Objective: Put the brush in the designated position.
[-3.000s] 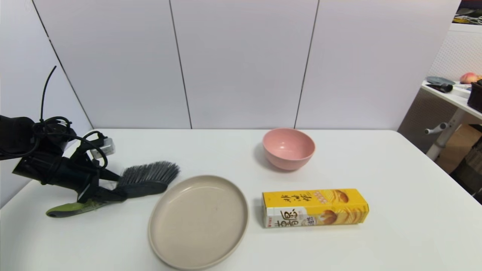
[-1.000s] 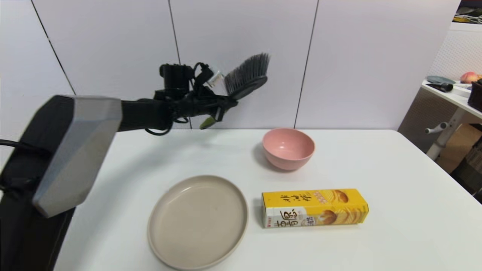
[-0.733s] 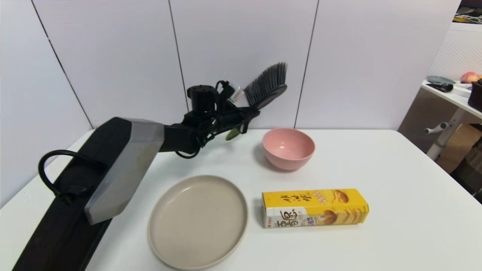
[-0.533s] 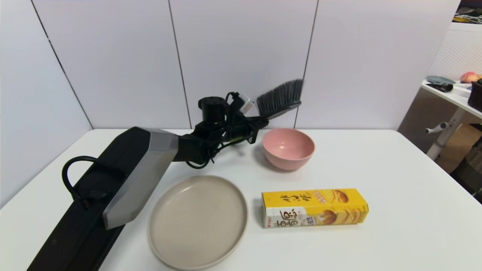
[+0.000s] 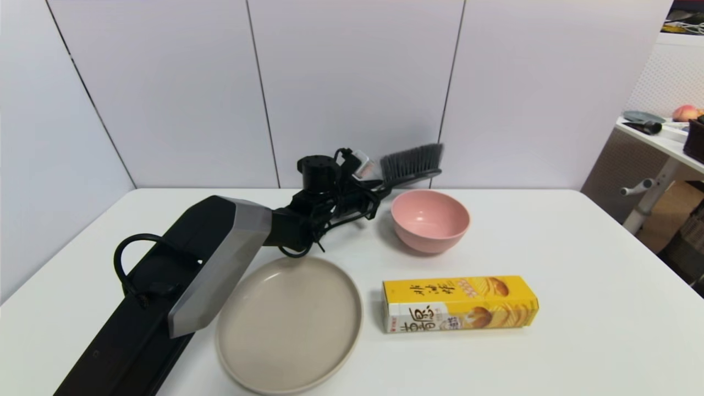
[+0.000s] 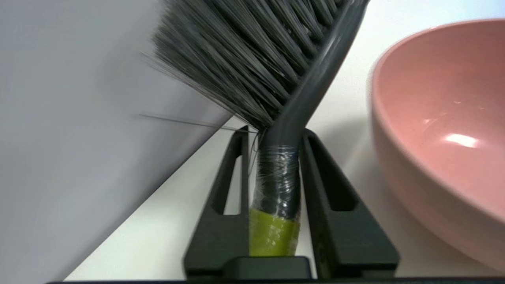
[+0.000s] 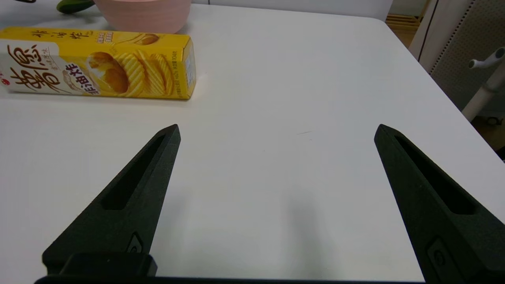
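Observation:
My left gripper (image 5: 379,188) is shut on the brush (image 5: 411,163) at the far middle of the table, by the back wall. In the left wrist view the gripper (image 6: 274,132) clamps the black neck just above the lime-green handle (image 6: 272,232), and the dark grey bristles (image 6: 240,59) fan towards the wall. The brush head hangs just behind the pink bowl (image 5: 430,220), slightly above its far rim. No mark for a designated position shows on the white tabletop (image 5: 577,247). My right gripper (image 7: 277,128) hovers open over bare table, with nothing between its fingers.
A beige plate (image 5: 289,324) lies near the front, under my left forearm. A yellow chip box (image 5: 459,303) lies on its side to the plate's right. The pink bowl (image 6: 442,130) is close beside the left fingers. The wall stands right behind the brush.
The left arm carried the brush from the table's left side up and across to the right, then lowered it behind the bowl. The bowl has shifted slightly to the right.

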`<state>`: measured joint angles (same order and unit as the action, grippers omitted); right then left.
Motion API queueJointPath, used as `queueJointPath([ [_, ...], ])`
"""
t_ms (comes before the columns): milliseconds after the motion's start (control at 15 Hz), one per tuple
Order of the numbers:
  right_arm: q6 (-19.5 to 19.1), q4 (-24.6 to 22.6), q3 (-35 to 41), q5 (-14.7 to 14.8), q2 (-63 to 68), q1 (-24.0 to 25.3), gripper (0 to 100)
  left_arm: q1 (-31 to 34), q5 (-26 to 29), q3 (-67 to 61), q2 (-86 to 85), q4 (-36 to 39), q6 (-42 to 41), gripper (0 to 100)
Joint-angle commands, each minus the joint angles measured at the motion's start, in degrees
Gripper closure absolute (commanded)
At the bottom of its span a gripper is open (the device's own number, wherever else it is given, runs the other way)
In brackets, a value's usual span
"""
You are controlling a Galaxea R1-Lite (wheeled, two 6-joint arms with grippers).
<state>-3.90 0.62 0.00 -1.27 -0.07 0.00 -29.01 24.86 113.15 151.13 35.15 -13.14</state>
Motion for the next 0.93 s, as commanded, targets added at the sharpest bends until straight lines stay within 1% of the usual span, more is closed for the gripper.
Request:
queueJointPath([
  [67,-0.05,-0.01,0.09,-0.05,0.07,0.0,0,0.01,-0.16,0.05,-0.48,0.19,-0.13,0],
  [333,-0.05,-0.01,0.09,-0.05,0.07,0.0,0,0.01,0.1,0.05,-2.15,-0.17,-0.66,0],
  [400,-0.05,-0.01,0.09,-0.05,0.07,0.0,0,0.1,0.19,-0.04,-3.56,-2.27,-1.27,0],
  [467,-0.05,-0.01,0.09,-0.05,0.07,0.0,0,0.8,0.02,-0.04,-6.02,-8.78,-4.79,0],
  [533,-0.05,-0.01,0.09,-0.05,0.07,0.0,0,1.77,0.02,-0.04,-7.78,-13.7,-7.86,0],
  [733,-0.05,-0.01,0.09,-0.05,0.07,0.0,0,6.6,-0.07,-0.83,-19.55,-40.59,-22.01,0],
  [867,-0.05,-0.01,0.09,-0.05,0.07,0.0,0,10.29,-0.6,-4.52,-30.72,-61.6,-28.43,0],
  [933,-0.05,-0.01,0.09,-0.05,0.07,0.0,0,12.4,-2.01,-8.3,-38.36,-74.61,-29.05,0],
])
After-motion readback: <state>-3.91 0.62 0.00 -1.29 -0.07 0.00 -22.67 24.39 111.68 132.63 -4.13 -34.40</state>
